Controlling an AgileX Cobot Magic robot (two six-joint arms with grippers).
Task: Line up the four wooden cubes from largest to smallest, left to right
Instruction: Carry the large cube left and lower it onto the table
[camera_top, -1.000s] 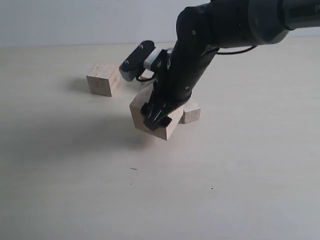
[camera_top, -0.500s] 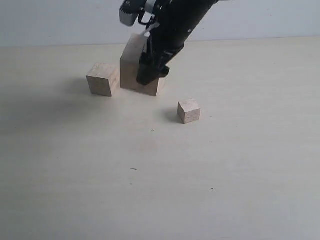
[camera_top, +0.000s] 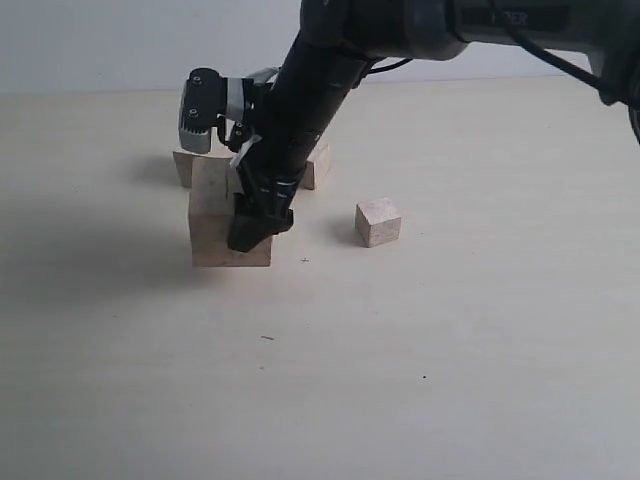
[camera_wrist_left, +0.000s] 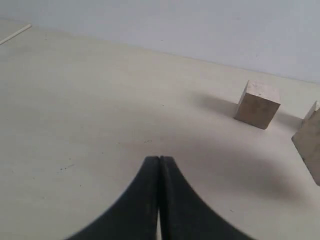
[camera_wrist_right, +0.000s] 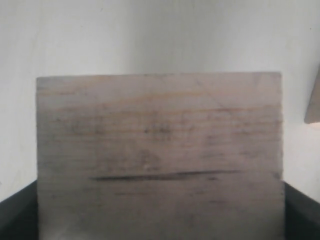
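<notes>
My right gripper (camera_top: 256, 230) is shut on the largest wooden cube (camera_top: 215, 225), at or just above the table, front left of the group. In the right wrist view this cube (camera_wrist_right: 160, 130) fills the frame, showing a dark crack, with a black finger (camera_wrist_right: 15, 217) at each lower corner. A middle-sized cube (camera_top: 183, 165) peeks out behind it. Another cube (camera_top: 318, 168) shows behind the arm. The smallest cube (camera_top: 378, 221) stands alone to the right. My left gripper (camera_wrist_left: 159, 160) is shut and empty over bare table, well short of a cube (camera_wrist_left: 257, 104).
The pale wooden table (camera_top: 420, 360) stretches wide in front and to the right. The right arm (camera_top: 330, 60) slants across the back cubes. An edge of the large cube (camera_wrist_left: 310, 145) shows in the left wrist view.
The right arm lifted the largest cube from the middle, swung it up and back, then brought it down to the left, in front of the back-left cube. The small cube stayed put.
</notes>
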